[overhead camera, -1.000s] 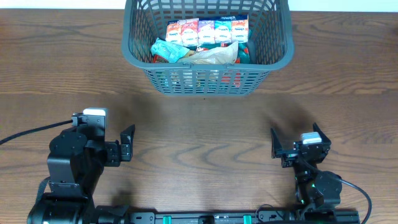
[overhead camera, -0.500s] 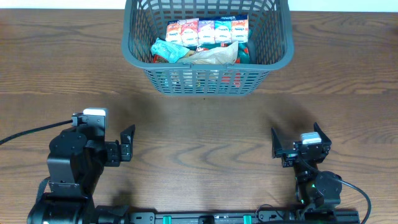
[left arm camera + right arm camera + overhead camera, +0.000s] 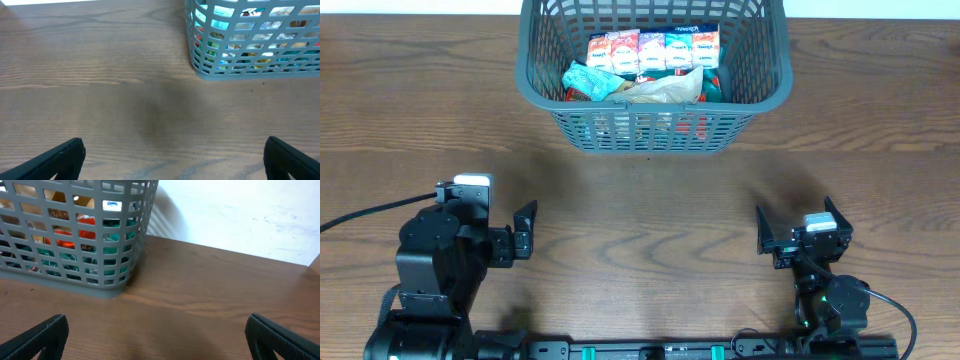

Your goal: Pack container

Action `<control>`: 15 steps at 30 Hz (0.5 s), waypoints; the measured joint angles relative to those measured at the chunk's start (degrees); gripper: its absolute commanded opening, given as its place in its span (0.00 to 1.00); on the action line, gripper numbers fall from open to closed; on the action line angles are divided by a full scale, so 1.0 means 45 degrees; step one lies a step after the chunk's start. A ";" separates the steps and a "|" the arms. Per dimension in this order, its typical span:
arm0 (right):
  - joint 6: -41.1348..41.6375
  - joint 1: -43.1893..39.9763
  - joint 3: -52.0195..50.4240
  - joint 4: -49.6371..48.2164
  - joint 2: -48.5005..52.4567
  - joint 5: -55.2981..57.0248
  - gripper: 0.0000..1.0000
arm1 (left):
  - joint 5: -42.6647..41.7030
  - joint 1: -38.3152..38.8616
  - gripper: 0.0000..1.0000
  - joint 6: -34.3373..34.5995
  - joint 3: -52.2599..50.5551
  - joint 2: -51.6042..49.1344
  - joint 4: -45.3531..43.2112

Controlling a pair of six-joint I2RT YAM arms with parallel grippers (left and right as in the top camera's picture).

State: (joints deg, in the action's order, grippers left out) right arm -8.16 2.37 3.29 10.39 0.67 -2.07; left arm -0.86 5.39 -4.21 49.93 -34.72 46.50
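Note:
The dark grey lattice container (image 3: 534, 88) stands at the far middle of the table. It holds a row of small cartons (image 3: 653, 49), a teal packet (image 3: 590, 80) and a crumpled pale wrapper (image 3: 665, 88). Its corner also shows in the left wrist view (image 3: 200, 70) and the right wrist view (image 3: 112, 287). My left gripper (image 3: 525, 231) is open and empty near the front left. My right gripper (image 3: 794, 232) is open and empty near the front right. Both are well apart from the container.
The wooden table (image 3: 650, 210) stretches between the grippers and the container. A white wall or floor strip (image 3: 240, 225) lies past the table's far edge.

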 measured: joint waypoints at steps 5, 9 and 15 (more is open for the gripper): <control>0.0005 0.0000 0.0000 0.0000 0.0000 0.0000 0.99 | 0.0000 0.0000 0.99 0.0000 0.0000 0.0000 0.0005; 0.0005 0.0000 0.0000 -0.0005 0.0000 0.0000 0.99 | -0.0015 0.0000 0.99 0.0039 0.0000 0.0039 0.0588; 0.0000 0.0005 -0.0005 -0.0010 0.0000 0.0005 0.99 | -0.0408 0.0000 0.99 0.0121 -0.0869 0.1525 -0.0155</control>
State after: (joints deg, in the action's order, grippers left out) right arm -8.16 2.39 3.27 10.35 0.67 -2.04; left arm -2.70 5.39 -3.66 46.02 -27.86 45.80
